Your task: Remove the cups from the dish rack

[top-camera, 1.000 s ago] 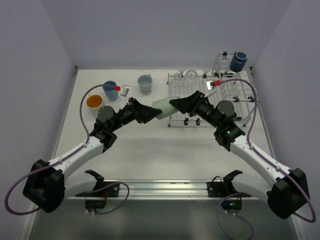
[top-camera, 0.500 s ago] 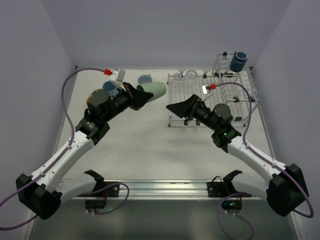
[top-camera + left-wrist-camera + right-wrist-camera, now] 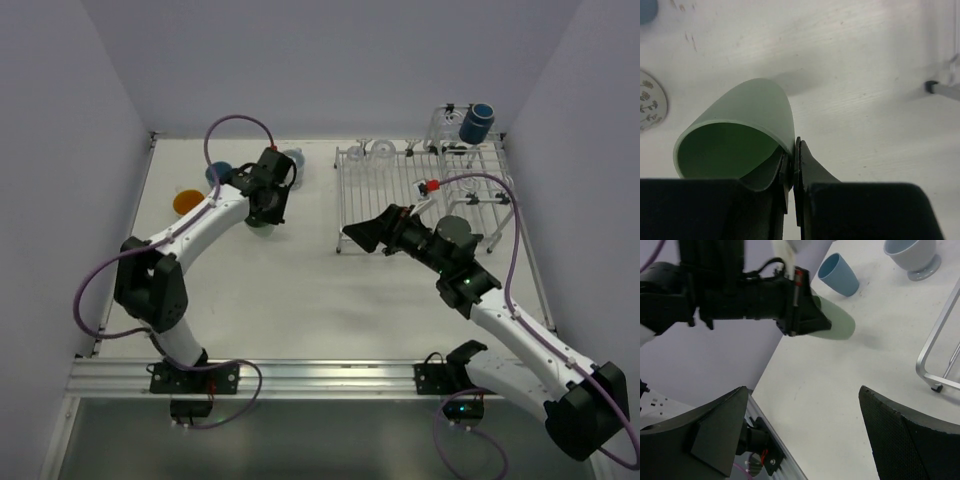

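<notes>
My left gripper [image 3: 264, 212] is shut on the rim of a pale green cup [image 3: 740, 130], one finger inside and one outside. The cup [image 3: 837, 323] is tilted on its side low over the table's far left; whether it touches the table I cannot tell. Close by stand a light blue cup [image 3: 838, 274], an orange cup [image 3: 187, 202] and a whitish mug [image 3: 912, 257]. My right gripper [image 3: 804, 390] is open and holds nothing, in front of the dish rack [image 3: 420, 190]. A navy mug [image 3: 477, 122] sits in the rack's raised basket, and clear glasses [image 3: 371, 151] stand at its far edge.
A rack foot [image 3: 939, 88] shows at the right of the left wrist view. The rack's front leg [image 3: 935, 360] stands just left of my right gripper. Walls close the table in on the left, right and back.
The right gripper let go of the green cup, opened and stayed in front of the rack. The left arm carried the cup away to the far left, beside the other cups.
</notes>
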Available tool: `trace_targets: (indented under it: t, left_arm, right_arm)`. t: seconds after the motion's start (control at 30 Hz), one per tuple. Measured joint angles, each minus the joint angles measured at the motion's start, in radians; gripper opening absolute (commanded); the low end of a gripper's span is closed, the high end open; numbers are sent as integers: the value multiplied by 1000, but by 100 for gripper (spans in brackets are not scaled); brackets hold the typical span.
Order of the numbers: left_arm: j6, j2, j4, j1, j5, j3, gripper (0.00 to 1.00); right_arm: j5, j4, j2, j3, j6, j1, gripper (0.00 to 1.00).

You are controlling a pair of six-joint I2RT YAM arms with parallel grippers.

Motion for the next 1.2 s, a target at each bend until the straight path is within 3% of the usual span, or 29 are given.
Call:
trace_targets:
  t: [0.23, 0.6, 1.03, 1.2]
  left_arm:
    - [68, 242, -116, 61, -15, 111, 0]
    - [131, 375, -145, 138, -2, 294, 1]
    - [140, 426, -177, 158, -20, 388, 0]
    - [125, 382, -201, 182, -26, 547, 0]
  right_arm:
    - [10, -49, -21, 0, -45, 0, 95]
    - [10, -71, -2, 0, -69, 0, 95]
    - [14, -82, 8, 0, -79, 0, 95]
    - [15, -83, 11, 0, -81, 0, 95]
